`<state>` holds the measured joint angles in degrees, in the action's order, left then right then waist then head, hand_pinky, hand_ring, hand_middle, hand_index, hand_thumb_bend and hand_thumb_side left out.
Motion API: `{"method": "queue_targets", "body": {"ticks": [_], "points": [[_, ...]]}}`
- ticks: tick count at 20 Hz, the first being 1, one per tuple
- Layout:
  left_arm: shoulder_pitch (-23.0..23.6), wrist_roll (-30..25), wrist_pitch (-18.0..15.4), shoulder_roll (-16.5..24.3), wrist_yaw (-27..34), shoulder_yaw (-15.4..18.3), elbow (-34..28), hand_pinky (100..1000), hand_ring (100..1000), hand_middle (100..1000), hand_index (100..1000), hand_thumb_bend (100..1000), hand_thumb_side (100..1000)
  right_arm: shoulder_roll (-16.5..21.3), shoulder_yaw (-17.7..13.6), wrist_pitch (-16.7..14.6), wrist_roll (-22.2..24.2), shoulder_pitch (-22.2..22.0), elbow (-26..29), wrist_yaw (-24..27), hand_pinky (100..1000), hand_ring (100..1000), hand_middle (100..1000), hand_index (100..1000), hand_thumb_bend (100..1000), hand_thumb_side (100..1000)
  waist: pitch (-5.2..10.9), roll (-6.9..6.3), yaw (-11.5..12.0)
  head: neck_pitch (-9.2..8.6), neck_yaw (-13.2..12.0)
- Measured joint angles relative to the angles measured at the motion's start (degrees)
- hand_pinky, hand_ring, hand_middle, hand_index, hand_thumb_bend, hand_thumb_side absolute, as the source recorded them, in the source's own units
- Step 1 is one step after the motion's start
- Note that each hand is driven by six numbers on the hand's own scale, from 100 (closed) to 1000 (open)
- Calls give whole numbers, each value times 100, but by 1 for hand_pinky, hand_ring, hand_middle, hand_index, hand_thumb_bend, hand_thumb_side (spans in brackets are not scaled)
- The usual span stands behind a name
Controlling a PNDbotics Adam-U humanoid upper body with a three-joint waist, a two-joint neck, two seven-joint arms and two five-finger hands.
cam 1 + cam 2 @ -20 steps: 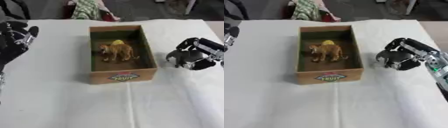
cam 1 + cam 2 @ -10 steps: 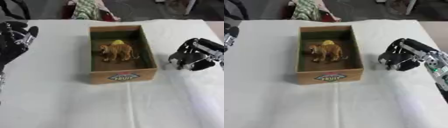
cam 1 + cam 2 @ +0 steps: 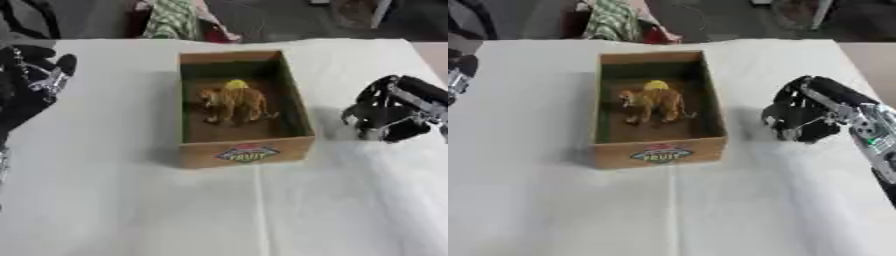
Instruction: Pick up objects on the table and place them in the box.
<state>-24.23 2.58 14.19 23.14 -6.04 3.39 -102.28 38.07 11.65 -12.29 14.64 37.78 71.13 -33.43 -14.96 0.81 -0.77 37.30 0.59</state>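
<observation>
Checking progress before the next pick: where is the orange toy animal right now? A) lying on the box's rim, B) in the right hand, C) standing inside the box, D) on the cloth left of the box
C: the toy animal stands on the floor of the box, apart from both hands.

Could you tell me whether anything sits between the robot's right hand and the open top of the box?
Nothing visible does. The right hand hangs with curled fingers over bare white cloth just right of the box. Only the box's right wall separates them. Inside stand a toy tiger and a yellow thing behind it.
</observation>
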Motion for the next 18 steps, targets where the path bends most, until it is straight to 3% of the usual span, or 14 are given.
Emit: {"method": "queue_targets", "body": {"ticks": [10, 18], "points": [[4, -2, -2, 0, 10, 19, -1, 549, 491, 515, 684, 452, 430, 60, -36, -17, -9, 338, 533, 369, 367, 321, 487, 591, 242, 100, 1, 7, 1, 0, -6], [6, -8, -7, -1, 42, 17, -3, 550, 492, 516, 683, 452, 430, 78, -27, -84, -9, 1036, 743, 508, 378, 327, 494, 597, 255, 100, 20, 38, 54, 17, -4]]}}
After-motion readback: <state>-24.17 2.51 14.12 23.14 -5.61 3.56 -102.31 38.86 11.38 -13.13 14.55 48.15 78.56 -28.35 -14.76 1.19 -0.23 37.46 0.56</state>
